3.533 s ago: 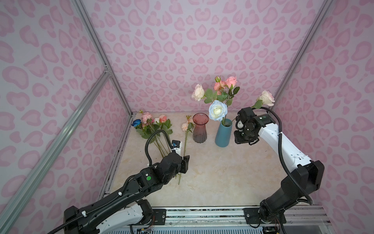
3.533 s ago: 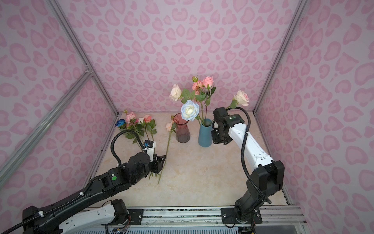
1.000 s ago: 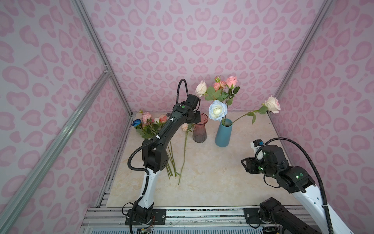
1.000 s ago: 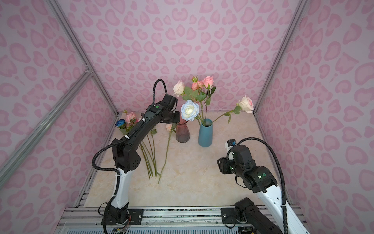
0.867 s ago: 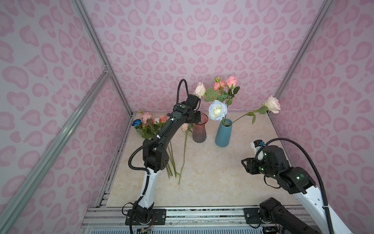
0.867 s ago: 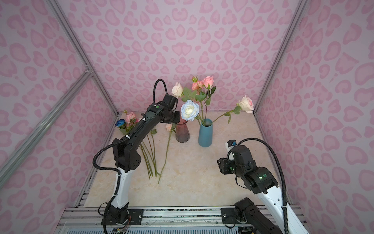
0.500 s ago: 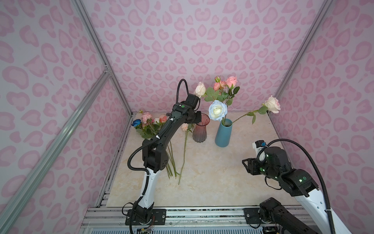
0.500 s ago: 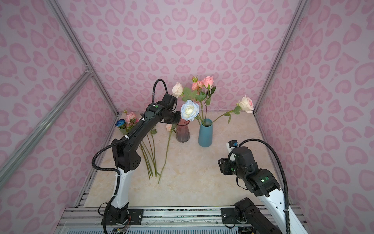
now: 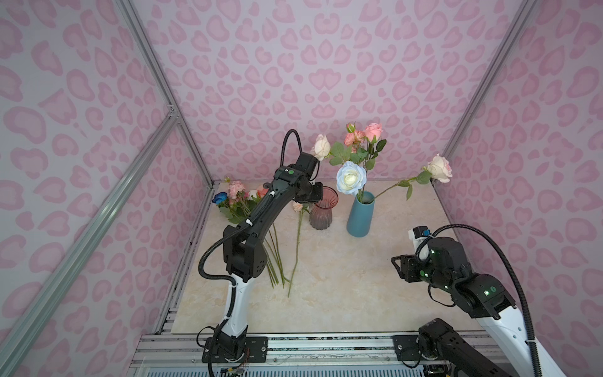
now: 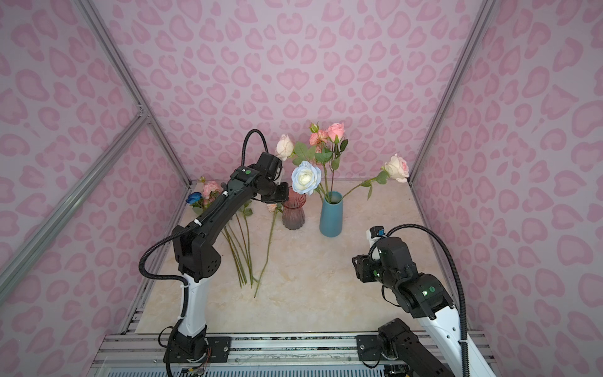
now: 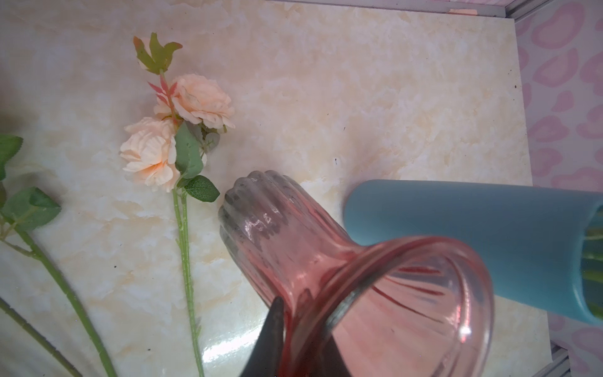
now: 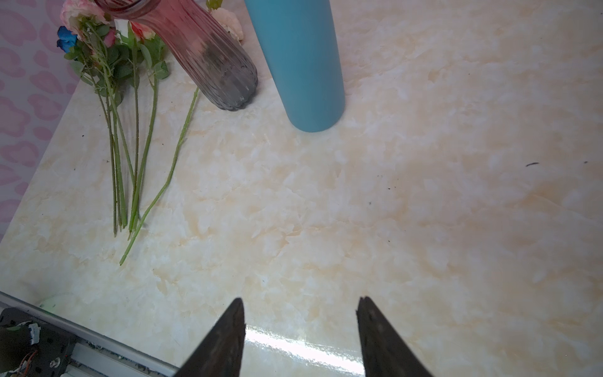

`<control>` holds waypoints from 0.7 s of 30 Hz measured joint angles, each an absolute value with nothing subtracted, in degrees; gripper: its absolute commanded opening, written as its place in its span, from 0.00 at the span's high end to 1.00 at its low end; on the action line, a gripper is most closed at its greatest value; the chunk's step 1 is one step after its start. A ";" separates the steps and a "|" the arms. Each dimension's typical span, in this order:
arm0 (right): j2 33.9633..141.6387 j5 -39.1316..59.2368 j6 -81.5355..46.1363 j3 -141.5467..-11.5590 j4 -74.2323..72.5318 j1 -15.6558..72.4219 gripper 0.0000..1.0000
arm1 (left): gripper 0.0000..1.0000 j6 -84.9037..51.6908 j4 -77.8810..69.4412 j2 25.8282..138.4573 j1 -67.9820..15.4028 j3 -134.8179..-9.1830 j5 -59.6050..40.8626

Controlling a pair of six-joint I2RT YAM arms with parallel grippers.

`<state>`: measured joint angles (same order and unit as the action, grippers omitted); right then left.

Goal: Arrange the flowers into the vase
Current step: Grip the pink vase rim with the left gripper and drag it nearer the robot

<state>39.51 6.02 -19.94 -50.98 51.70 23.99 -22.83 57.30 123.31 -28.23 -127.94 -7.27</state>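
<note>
Flowers (image 9: 243, 199) not yet arranged lie flat on the counter (image 9: 342, 277) below and to the outer side of the left gripper (image 11: 308, 313). They are a bunch with pink, red and dark blue blooms, plus a peach spray (image 11: 182, 130) whose stem (image 12: 163, 186) runs just beside the pink glass vase (image 9: 321, 212). Other roses, among them a pale blue-and-white rose (image 9: 350, 178), already stand in the blue vase (image 9: 360, 215) just beyond that gripper.

They are probably light, with thin, springy stems and soft fabric heads that would crush or slip. The best hold is likely low or midway on the bare stem, clear of the leaves, taking one stem free of its neighbours.

The left gripper touches no flower. Its fingers (image 11: 272, 329) are drawn nearly together astride the pink glass vase's rim, one outside and one inside, apparently pinching the glass. That is a smooth, breakable hold. The right gripper (image 12: 301, 298) hangs spread and empty above bare counter, well apart from both vases.
</note>
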 measured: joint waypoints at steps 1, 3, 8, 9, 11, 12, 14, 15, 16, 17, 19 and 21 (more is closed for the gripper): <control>39.51 6.02 -19.94 -50.98 51.70 23.99 0.44 | 0.96 -22.83 57.54 122.80 -28.18 -127.42 -7.25; 39.53 6.00 -19.97 -50.98 51.70 23.99 0.44 | 0.96 -22.46 57.93 121.82 -28.16 -126.21 -6.94; 39.55 5.56 -19.99 -50.98 51.70 23.99 0.45 | 0.96 -22.33 58.35 119.63 -28.18 -123.37 -7.38; 39.57 5.56 -20.21 -50.98 51.70 23.99 0.45 | 0.96 -22.35 58.39 119.11 -28.25 -122.67 -7.64; 39.57 5.52 -20.34 -50.98 51.70 23.99 0.45 | 0.96 -22.35 58.41 117.64 -28.56 -120.73 -8.01; 39.55 5.37 -20.34 -50.98 51.70 23.99 0.46 | 0.96 -22.35 58.54 116.88 -28.82 -119.79 -8.12; 39.48 4.73 -20.34 -50.89 51.59 23.99 0.46 | 0.96 -22.24 58.87 114.93 -29.50 -117.36 -8.82; 39.46 4.67 -20.36 -50.87 51.59 23.99 0.46 | 0.96 -21.96 59.13 113.91 -29.78 -116.11 -9.41; 39.38 4.49 -20.36 -50.81 51.57 23.99 0.46 | 0.96 -21.80 59.33 112.92 -30.09 -114.91 -9.91; 39.20 4.51 -20.36 -50.74 51.53 23.99 0.47 | 0.96 -21.23 59.53 111.83 -30.24 -113.47 -10.35; 39.22 4.45 -20.38 -50.74 51.51 23.99 0.47 | 0.96 -20.86 59.35 109.34 -30.63 -109.91 -11.38; 39.29 4.10 -20.45 -50.74 51.55 23.99 0.48 | 0.96 -20.86 59.07 106.34 -30.87 -105.69 -12.27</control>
